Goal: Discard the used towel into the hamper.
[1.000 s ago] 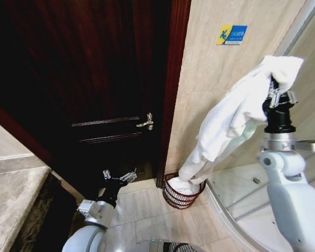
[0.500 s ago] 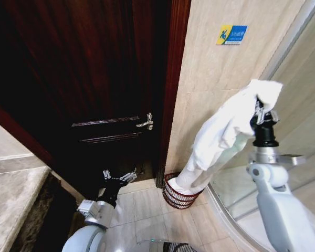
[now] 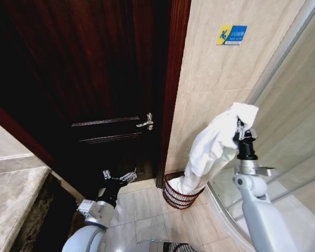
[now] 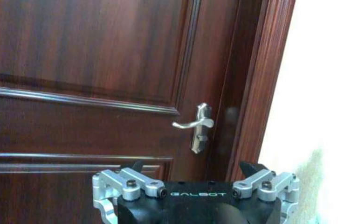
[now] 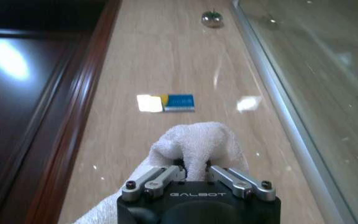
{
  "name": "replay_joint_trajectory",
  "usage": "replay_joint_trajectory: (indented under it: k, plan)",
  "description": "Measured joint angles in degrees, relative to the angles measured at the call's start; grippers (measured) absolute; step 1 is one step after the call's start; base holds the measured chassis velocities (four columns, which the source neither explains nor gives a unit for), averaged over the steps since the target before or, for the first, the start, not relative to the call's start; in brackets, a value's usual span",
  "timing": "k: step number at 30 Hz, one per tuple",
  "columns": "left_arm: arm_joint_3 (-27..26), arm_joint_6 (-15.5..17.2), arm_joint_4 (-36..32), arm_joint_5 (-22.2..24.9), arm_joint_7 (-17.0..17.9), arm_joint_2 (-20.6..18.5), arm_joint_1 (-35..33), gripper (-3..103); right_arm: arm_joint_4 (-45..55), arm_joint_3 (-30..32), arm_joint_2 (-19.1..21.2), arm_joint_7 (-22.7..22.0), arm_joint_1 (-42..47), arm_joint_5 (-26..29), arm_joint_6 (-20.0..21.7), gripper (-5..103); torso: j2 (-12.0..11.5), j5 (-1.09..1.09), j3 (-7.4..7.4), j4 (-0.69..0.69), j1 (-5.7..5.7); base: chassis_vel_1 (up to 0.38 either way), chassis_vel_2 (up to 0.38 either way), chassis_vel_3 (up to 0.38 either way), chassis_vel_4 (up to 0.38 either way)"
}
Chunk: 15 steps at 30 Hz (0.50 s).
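A white towel (image 3: 212, 147) hangs from my right gripper (image 3: 243, 128), which points upward and is shut on the cloth's top fold. Its lower end rests inside the hamper (image 3: 177, 196), a small round dark reddish wire basket on the floor by the door frame. The right wrist view shows the towel (image 5: 195, 144) pinched between the right gripper's (image 5: 196, 173) fingers. Low at the left, my left gripper (image 3: 119, 176) is open and holds nothing, facing the dark door; the left wrist view shows it (image 4: 195, 189) below the door handle (image 4: 197, 124).
A dark wooden door (image 3: 89, 79) with a metal handle (image 3: 146, 123) fills the left. A beige tiled wall with a blue-yellow sticker (image 3: 231, 34) stands behind the hamper. A curved glass shower screen (image 3: 283, 126) and its base rim (image 3: 220, 205) lie right.
My right gripper has come down and moved left with the towel, so more of the cloth has sunk into the hamper. The left arm has not moved.
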State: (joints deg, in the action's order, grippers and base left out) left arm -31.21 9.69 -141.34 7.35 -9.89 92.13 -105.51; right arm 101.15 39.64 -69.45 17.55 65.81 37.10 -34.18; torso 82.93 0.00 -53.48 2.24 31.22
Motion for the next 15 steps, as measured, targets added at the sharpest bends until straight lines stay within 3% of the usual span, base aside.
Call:
replay_joint_trajectory:
  k: [15]
  plan:
    - [0.00,0.00,0.00,0.00,0.00,0.00,0.00,100,-12.46,-3.49,-5.72,1.87,0.94,-3.08,-5.90,9,0.00,0.00,0.00,0.00,0.00,0.000,0.000,0.000,0.000]
